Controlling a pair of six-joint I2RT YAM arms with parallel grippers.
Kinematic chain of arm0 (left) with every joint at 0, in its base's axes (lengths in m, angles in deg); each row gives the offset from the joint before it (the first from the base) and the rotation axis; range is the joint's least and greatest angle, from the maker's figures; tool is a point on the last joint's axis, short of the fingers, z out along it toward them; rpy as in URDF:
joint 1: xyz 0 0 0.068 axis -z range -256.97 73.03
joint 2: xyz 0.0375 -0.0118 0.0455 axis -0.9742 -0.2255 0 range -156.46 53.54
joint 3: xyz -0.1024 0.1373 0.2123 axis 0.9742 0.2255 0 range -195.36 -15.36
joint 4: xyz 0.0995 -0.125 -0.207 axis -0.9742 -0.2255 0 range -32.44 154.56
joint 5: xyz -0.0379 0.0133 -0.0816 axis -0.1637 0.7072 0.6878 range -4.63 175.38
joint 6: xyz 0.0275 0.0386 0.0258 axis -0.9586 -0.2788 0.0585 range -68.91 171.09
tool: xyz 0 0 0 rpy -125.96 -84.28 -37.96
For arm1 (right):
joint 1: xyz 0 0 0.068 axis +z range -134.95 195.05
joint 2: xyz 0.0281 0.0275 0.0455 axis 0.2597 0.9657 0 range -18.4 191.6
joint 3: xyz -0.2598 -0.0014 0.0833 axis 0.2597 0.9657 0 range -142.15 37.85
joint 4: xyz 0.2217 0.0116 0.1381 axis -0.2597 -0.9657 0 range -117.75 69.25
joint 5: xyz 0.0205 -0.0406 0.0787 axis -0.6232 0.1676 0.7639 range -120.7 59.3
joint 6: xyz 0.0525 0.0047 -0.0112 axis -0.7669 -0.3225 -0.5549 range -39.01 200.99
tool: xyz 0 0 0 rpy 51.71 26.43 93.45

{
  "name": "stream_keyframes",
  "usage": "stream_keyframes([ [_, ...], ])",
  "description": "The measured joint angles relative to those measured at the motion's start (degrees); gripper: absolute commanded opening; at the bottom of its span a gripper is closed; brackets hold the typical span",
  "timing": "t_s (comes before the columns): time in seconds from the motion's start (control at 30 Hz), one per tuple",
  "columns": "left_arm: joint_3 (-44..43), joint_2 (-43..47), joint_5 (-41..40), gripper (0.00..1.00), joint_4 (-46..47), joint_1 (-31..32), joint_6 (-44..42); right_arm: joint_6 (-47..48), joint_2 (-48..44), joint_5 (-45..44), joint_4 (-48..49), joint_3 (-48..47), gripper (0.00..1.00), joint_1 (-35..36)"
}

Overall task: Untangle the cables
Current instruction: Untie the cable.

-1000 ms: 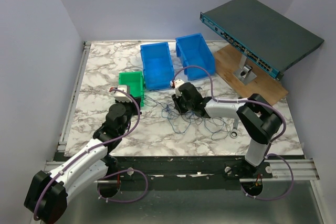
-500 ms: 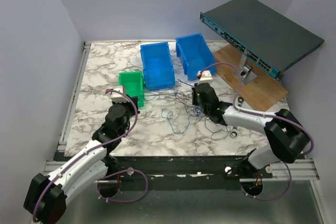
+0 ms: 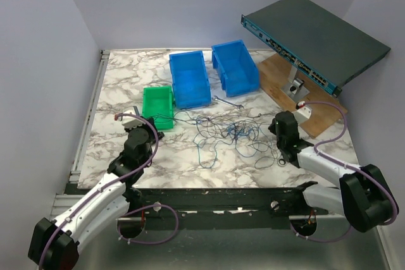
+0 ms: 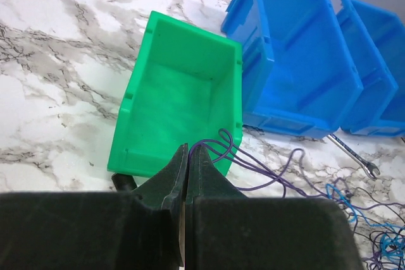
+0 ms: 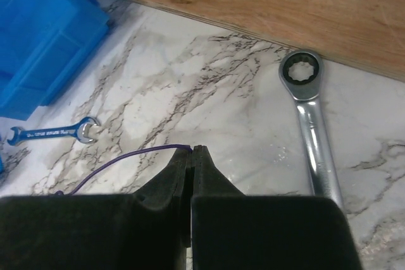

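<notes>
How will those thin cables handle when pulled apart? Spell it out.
The cables are probably floppy and very light, since they lie in loose, curly loops. They will likely snag rather than slide free, because the strands cross in a tangle mid-table. Being hair-thin, they could slip out of the right gripper, which pinches one, or stretch if tugged hard.

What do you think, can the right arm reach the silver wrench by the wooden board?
Likely yes: the wrench lies on bare marble beside the right gripper, nothing between. But its jaws are shut on a thin purple cable it would have to drop.
</notes>
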Motion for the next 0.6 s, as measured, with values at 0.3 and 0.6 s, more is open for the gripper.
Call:
stream_keyframes([
  [0.3, 0.7, -3.0, 4.1, 0.08, 3.6, 0.0, -3.3, 3.4, -0.2, 8.1, 7.8, 0.9, 0.01, 0.0],
  [0.6, -2.7, -9.5, 11.8, 0.8, 4.6, 3.3, -9.2, 9.2, -6.7, 22.7, 18.7, 6.5, 0.01, 0.0],
])
